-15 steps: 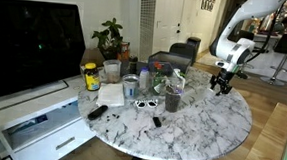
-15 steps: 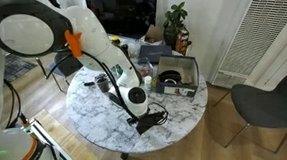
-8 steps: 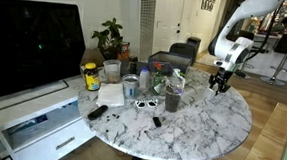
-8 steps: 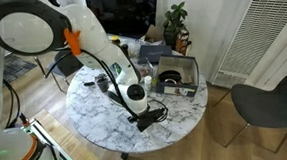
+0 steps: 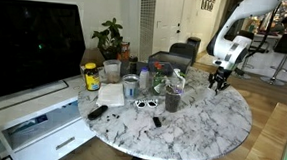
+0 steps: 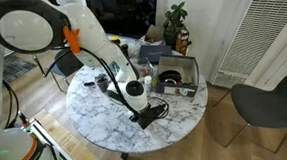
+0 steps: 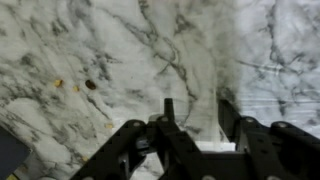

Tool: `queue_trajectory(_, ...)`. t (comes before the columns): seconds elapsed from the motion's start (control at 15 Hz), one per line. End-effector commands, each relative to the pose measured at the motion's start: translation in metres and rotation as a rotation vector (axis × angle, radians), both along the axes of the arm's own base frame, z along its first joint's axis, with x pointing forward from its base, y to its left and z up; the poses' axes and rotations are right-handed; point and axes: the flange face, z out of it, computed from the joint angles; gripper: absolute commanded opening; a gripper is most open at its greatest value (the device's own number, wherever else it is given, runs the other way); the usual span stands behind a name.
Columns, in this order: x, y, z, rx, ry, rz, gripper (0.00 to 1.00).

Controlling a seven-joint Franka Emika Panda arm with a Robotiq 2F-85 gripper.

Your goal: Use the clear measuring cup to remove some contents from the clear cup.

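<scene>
My gripper (image 5: 218, 84) hangs low over the marble table (image 5: 211, 124), right of centre in an exterior view and close to the table's far rim. In the wrist view the gripper (image 7: 197, 110) comes up from the bottom edge. My two dark fingers (image 7: 168, 112) stand partly apart, with a clear plastic container showing in the gap (whether the tips touch the stone I cannot tell). A few brown specks (image 7: 90, 85) lie on the marble at the left of that frame.

The cup (image 5: 173, 97) stands upright left of centre in an exterior view, in the clutter on the table's far-left part. It is right of the yellow-lidded jar (image 5: 91, 77), just past the silver can (image 5: 130, 87), and well apart from my gripper.
</scene>
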Motion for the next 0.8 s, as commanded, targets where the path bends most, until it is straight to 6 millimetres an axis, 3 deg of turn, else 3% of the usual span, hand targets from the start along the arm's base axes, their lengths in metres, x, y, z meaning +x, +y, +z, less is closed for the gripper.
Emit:
queue_trajectory(0.0,-0.003,-0.003,0.000,-0.049,0.013,0.040,0.52)
queue_trajectory(0.47,-0.002,-0.002,-0.010,-0.063,0.054,0.109,0.41)
queue_trajectory(0.53,-0.001,-0.002,-0.009,-0.067,0.052,0.117,0.22)
queue_trajectory(0.73,-0.007,0.002,-0.006,-0.070,0.066,0.125,0.00)
